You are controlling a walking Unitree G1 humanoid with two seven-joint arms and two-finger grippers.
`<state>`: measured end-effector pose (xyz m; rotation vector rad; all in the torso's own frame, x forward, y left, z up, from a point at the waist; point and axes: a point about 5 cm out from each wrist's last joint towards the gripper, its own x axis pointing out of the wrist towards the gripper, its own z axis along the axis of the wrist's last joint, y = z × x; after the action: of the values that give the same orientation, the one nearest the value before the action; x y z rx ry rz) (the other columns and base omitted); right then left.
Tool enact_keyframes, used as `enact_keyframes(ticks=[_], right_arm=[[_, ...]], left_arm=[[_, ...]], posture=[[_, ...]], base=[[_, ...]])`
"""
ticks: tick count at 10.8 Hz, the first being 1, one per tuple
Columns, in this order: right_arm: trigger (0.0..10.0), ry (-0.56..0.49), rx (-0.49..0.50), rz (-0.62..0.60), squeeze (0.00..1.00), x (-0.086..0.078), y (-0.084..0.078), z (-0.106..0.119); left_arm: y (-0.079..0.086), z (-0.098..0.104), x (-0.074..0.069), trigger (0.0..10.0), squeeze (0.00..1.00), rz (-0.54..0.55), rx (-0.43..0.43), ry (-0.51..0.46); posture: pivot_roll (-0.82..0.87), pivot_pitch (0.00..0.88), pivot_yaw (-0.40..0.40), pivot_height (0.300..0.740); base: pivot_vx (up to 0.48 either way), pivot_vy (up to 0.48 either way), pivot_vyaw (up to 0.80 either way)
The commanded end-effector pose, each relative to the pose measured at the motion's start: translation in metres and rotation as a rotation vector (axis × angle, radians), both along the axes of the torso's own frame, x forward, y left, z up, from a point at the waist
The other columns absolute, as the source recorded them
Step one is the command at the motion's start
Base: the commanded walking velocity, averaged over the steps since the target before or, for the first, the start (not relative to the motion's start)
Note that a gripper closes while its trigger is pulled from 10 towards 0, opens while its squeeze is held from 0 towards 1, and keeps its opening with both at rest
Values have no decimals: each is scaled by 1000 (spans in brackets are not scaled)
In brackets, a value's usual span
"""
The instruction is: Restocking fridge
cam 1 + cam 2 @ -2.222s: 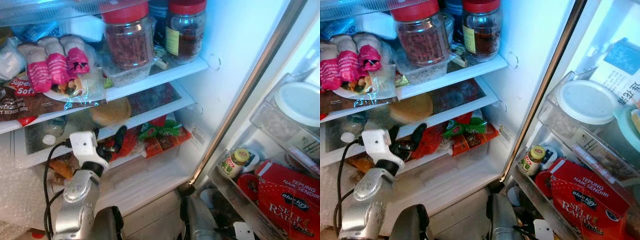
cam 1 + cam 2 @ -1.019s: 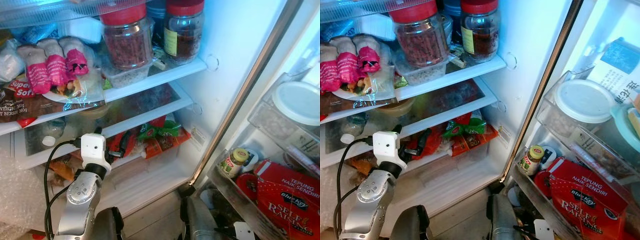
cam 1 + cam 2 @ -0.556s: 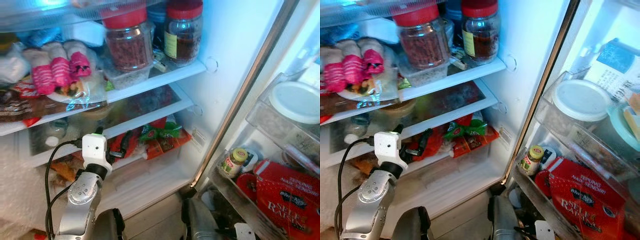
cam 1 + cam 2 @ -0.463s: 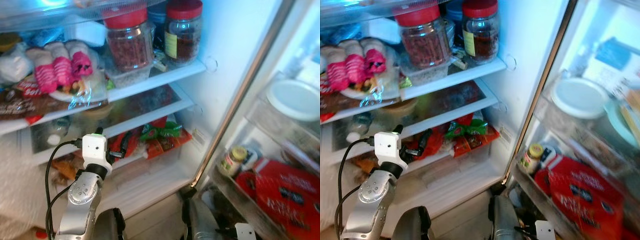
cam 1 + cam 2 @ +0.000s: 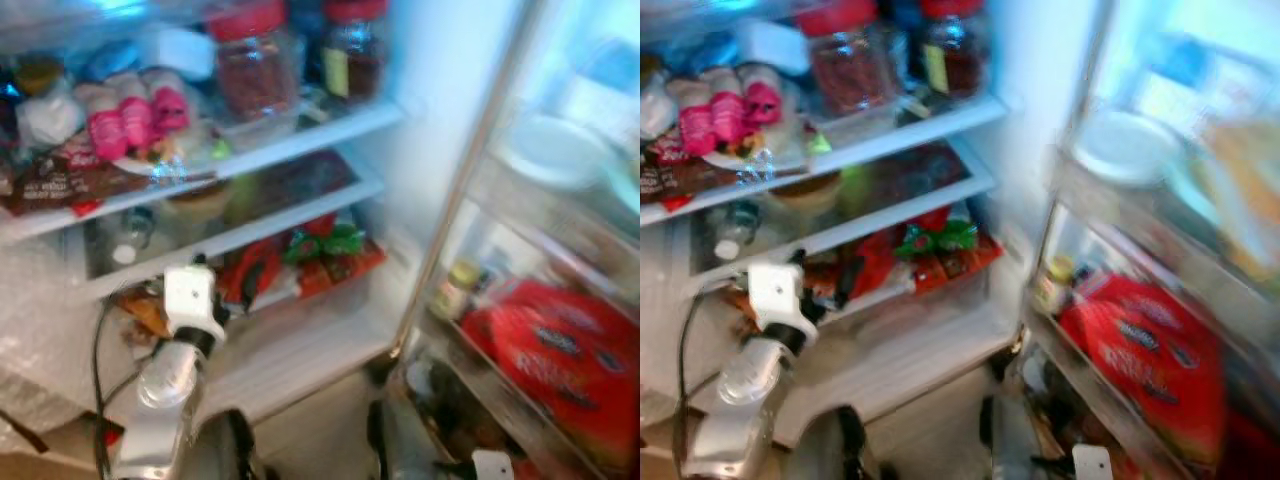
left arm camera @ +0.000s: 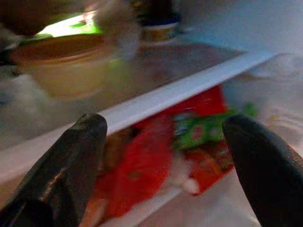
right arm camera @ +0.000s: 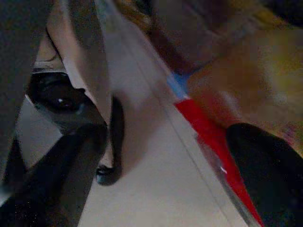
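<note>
Left gripper (image 6: pixel 163 137) was held with fingers spread and empty before the red snack packets (image 5: pixel 262 272) under the white shelf edge (image 6: pixel 180 90). Right gripper (image 7: pixel 165 156) was hung low, fingers parted.

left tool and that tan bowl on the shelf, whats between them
In the left wrist view, the white front edge of the shelf runs between the open left tool and the tan bowl; nothing else intervenes.

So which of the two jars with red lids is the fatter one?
The left jar on the top shelf, full of reddish bits. It looks wider than the darker jar with a yellow label right of it.
</note>
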<state>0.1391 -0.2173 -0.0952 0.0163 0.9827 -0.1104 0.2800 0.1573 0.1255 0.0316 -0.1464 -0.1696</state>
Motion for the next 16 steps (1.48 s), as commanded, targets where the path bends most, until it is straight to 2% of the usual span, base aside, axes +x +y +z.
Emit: enact_keyframes(ticks=[1, 5, 11, 14, 16], right_arm=[[10000, 26, 23, 3, 0, -8, 7, -4], [10000, 27, 27, 6, 0, -8, 6, -4], [10000, 23, 29, 8, 0, -6, 4, -3], [10000, 21, 32, 6, 0, -6, 4, -3], [10000, 22, 34, 5, 0, -5, 4, -3]], left_arm=[[2, 1, 0, 10000, 0, 3, 31, -6], [5, -1, 0, 10000, 0, 14, 31, 0], [24, -10, -3, 10000, 0, 113, 0, 36], [47, -41, -12, 10000, 0, 209, 10, 152], [59, -69, -15, 10000, 0, 255, 42, 281]], posture=[[-215, 78, 20, 583], [-212, 95, 13, 583], [-207, 116, 0, 583], [-206, 119, -1, 583], [-203, 118, -1, 583]], base=[[-311, 0, 0], [-315, 0, 0], [-315, 0, 0], [-316, 0, 0], [0, 0, 0]])
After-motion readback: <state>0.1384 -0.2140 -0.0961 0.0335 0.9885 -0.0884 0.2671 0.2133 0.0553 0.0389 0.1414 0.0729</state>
